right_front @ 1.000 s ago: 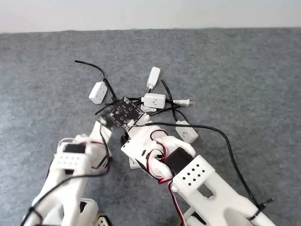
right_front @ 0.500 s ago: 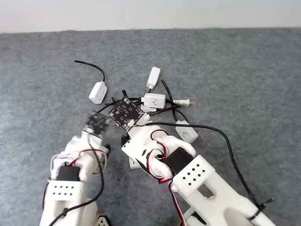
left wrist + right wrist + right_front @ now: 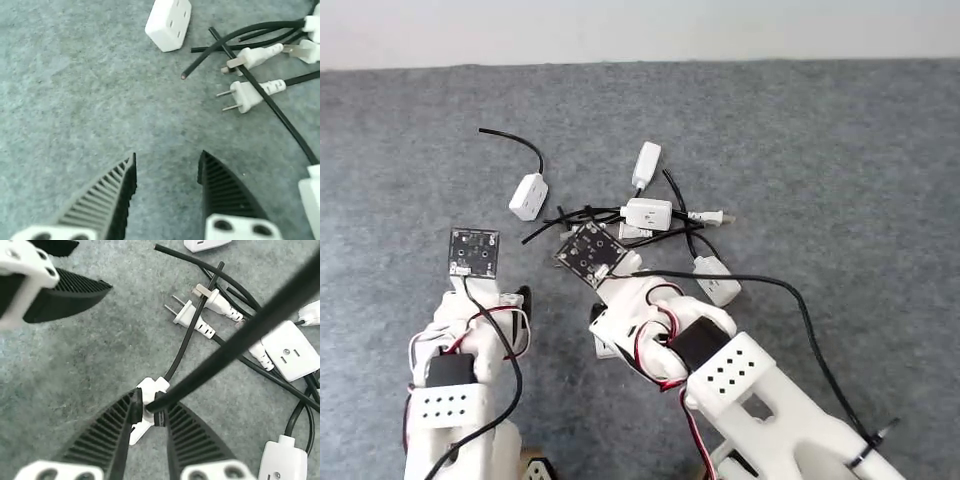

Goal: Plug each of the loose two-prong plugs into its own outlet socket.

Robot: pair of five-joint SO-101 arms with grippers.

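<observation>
My right gripper point(image 3: 149, 412) is shut on a white plug point(image 3: 146, 401) whose black cable point(image 3: 187, 342) runs off into the tangle. My left gripper point(image 3: 167, 172) stands open over bare carpet, and it is seen again point(image 3: 94, 265) beside the right one. Two loose two-prong plugs point(image 3: 248, 95) point(image 3: 252, 55) lie beyond it among black cables. In the high view the left arm point(image 3: 470, 330) is at the near left and the right arm point(image 3: 660, 330) is at centre. White outlet sockets point(image 3: 528, 196) point(image 3: 646, 165) point(image 3: 648, 213) point(image 3: 717, 281) lie around the tangle.
Crossing black cables point(image 3: 600, 215) fill the middle of the grey carpet point(image 3: 840, 150). A thick black cable point(image 3: 810, 320) loops past the right arm. Open carpet lies to the far left and far right.
The left arm has drawn back from the tangle toward the near left. The right arm has shifted only slightly, still holding its plug.
</observation>
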